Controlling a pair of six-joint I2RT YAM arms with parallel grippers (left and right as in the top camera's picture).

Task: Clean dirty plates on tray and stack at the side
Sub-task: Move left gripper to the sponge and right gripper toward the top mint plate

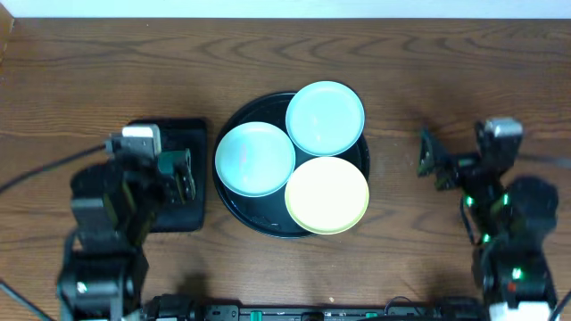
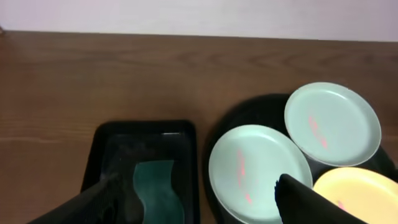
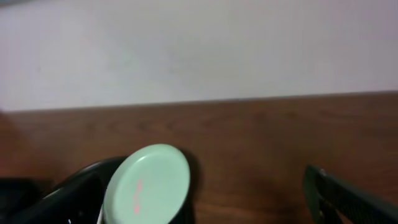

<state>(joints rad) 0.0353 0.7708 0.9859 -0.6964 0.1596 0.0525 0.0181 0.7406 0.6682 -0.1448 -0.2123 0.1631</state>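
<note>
Your left claw (image 1: 186,176) and right claw (image 1: 431,160) both gape wide; three plates (image 1: 325,117) on the tray (image 1: 236,209) lie between them.

I can read no text, number or label anywhere. Pink streaks on the near mint plate (image 2: 252,152) and the far mint plate (image 2: 333,123) form no letters.

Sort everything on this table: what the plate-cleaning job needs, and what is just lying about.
For the job: left mint plate, far mint plate, yellow plate, round black tray, sponge, rectangular black tray holding it.
Lying about: nothing.
</note>
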